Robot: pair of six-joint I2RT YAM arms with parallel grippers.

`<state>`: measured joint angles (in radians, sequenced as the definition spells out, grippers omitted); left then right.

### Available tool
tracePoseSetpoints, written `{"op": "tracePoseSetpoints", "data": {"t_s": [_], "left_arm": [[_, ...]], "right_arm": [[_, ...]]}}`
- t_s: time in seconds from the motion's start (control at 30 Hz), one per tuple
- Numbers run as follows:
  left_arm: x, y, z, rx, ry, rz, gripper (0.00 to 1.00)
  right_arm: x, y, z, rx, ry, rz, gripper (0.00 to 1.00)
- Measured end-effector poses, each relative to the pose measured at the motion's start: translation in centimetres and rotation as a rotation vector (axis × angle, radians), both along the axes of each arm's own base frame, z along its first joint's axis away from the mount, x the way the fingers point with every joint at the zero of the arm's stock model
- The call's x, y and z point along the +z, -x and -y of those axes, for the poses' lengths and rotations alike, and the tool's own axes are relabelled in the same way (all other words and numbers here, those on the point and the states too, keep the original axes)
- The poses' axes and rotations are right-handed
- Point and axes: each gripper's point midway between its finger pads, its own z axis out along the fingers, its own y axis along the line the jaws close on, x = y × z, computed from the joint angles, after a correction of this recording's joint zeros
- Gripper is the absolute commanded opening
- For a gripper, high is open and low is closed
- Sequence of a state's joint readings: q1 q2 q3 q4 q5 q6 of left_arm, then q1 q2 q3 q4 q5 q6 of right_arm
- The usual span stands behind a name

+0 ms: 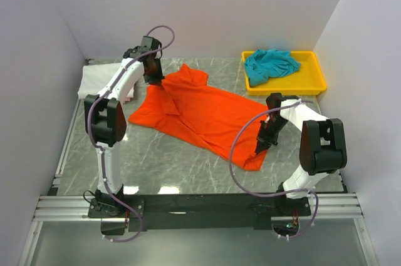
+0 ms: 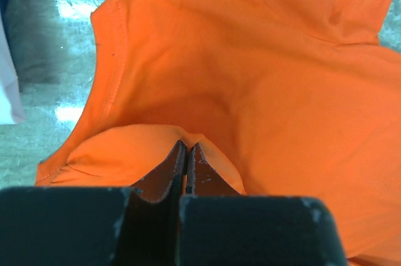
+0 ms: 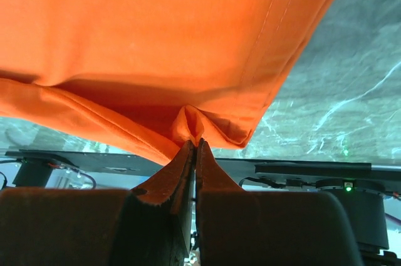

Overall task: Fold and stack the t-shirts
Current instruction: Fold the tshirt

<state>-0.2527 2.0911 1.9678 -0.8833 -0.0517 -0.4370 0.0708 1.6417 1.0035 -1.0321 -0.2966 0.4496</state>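
The orange-red t-shirt (image 1: 200, 112) lies spread across the middle of the table, slanting from far left to near right. My left gripper (image 1: 155, 77) is shut on its far left edge near a sleeve; the left wrist view shows a pinched fold of orange-red cloth (image 2: 150, 153) at my left gripper (image 2: 186, 147). My right gripper (image 1: 260, 147) is shut on the shirt's near right hem, lifted a little; the right wrist view shows the bunched hem (image 3: 194, 122) at my right gripper (image 3: 195, 144). The teal t-shirt (image 1: 270, 64) lies crumpled in the yellow tray (image 1: 316, 81). The white t-shirt (image 1: 100, 78) lies at the far left.
The yellow tray stands at the far right corner. White walls close in the table on the left, back and right. The black rail (image 1: 200, 203) with the arm bases runs along the near edge.
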Motion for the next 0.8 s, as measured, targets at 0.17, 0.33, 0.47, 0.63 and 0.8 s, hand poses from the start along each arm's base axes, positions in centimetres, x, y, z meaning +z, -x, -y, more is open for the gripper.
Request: {"op": "tracePoseSetpoints", "data": {"t_s": [0.17,0.33,0.47,0.63,0.8], "left_arm": [[-0.4,-0.2,0.1,0.000,-0.013,-0.005,0.00],[-0.2,-0.4,-0.4,0.019,-0.032,0.000,0.00],[-0.2,-0.4,-0.5,0.031,-0.037,0.003,0.00],[-0.1,-0.6,-0.5,0.038,-0.031,0.011,0.00],[-0.1,-0.8,-0.4,0.039,-0.026,0.017,0.00]], "right_arm": [[0.0,-0.9,0.5,-0.002,0.000,0.001,0.00],[0.2,-1.9,1.3,-0.005,0.015,0.019,0.00],[0.4,-1.9,1.8,-0.008,0.021,0.014,0.00],[0.6,-1.4,2.4,-0.015,0.034,-0.004,0.00],[0.9,-1.4,3.3,-0.048,0.043,0.002,0.00]]}}
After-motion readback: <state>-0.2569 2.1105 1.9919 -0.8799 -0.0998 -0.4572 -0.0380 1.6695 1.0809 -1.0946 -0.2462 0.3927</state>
